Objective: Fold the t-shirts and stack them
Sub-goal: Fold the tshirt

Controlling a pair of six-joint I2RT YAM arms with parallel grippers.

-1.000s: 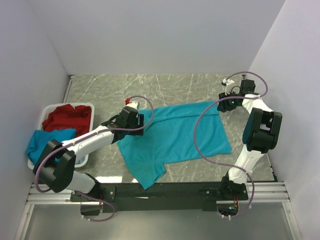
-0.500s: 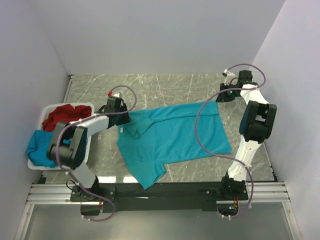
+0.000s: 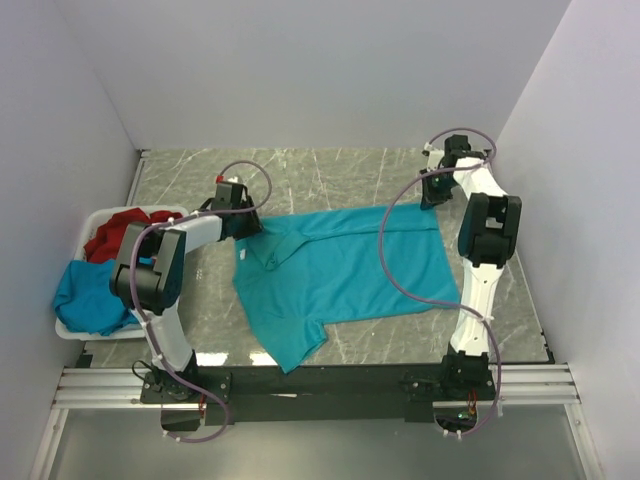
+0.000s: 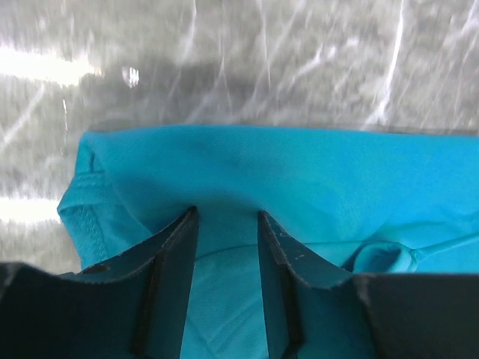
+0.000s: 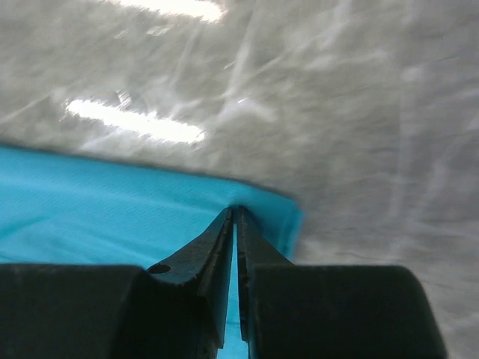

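A teal-blue t-shirt (image 3: 340, 270) lies spread on the marble table, collar toward the left and one sleeve hanging toward the near edge. My left gripper (image 3: 245, 222) (image 4: 227, 215) is at the shirt's far left corner. Its fingers stand a little apart with nothing held between them. My right gripper (image 3: 431, 200) (image 5: 236, 209) is pinched shut on the shirt's far right corner (image 5: 97, 202). A red t-shirt (image 3: 125, 228) and another teal-blue one (image 3: 85, 290) lie crumpled in the basket.
The white plastic basket (image 3: 160, 212) stands at the table's left side, beside the left arm's elbow. Grey walls close in the table on the left, far and right sides. A black rail (image 3: 330, 380) with the arm bases runs along the near edge.
Both grippers moved toward the far side. The left one moved a little left and down at the shirt's far left corner; the right one moved left along the far right. The shirt's far edge now lies straighter.
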